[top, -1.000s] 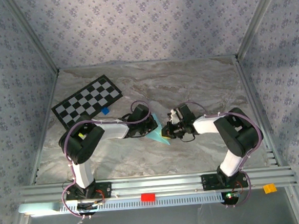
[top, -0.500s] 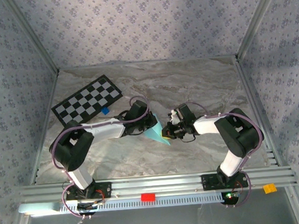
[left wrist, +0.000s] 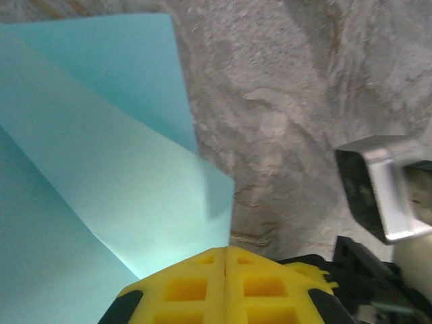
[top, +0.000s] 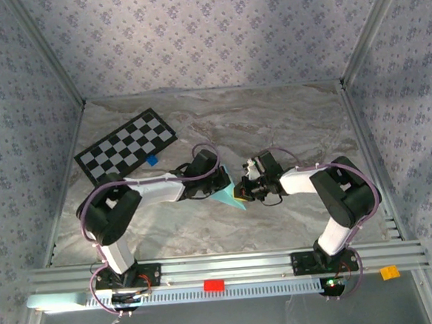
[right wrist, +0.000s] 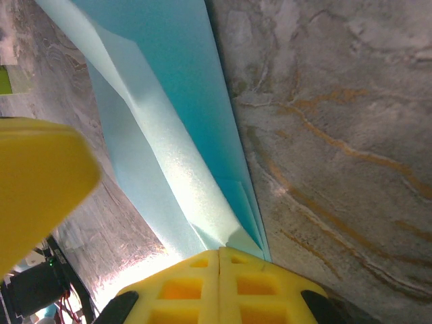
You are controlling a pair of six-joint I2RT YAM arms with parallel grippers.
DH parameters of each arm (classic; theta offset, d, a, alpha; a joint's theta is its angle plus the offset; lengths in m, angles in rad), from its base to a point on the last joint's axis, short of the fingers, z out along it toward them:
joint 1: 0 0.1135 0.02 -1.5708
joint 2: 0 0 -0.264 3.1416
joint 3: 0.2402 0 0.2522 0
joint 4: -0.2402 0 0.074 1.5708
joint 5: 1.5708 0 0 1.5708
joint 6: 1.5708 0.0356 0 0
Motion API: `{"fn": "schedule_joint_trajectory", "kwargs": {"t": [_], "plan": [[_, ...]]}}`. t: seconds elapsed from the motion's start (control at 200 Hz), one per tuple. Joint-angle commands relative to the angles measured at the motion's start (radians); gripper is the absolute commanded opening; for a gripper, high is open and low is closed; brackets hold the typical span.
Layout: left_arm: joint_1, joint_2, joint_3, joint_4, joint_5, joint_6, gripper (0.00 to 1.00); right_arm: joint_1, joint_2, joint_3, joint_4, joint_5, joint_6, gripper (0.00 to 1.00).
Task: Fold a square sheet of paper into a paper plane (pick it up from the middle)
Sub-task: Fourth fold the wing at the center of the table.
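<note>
Looks like mid-fold, crease-pressing stage. Seeing the blue sheet [top: 227,197] folded into a wedge between the arms. Got the right gripper [right wrist: 220,260] clamped on its folded edge; left gripper [left wrist: 225,260] closed too, pads together, can't tell if pinching. Next probably needs steady pressure along the crease, no tearing.

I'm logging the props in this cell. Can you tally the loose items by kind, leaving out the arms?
light-blue paper, partly folded: 1
checkerboard card: 1
small blocks: 4 (dark-blue block, red block, orange block, yellow-green block)
Total: 6
</note>
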Motion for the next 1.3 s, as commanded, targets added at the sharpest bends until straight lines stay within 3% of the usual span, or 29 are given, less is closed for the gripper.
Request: {"fn": "schedule_joint_trajectory", "kwargs": {"t": [0.0,0.525,1.294], "plan": [[-0.005,0.038,0.003,0.024,0.031,-0.009,0.01,-0.009,0.031,-0.037,-0.088,0.074,0.011,0.00],[0.054,0.107,0.001,-0.039,-0.053,0.014,0.01,-0.008,0.047,-0.062,-0.115,0.089,0.002,0.00],[0.272,0.148,0.038,-0.061,0.043,0.249,0.03,-0.006,0.048,-0.069,-0.132,0.101,-0.018,0.00]]}}
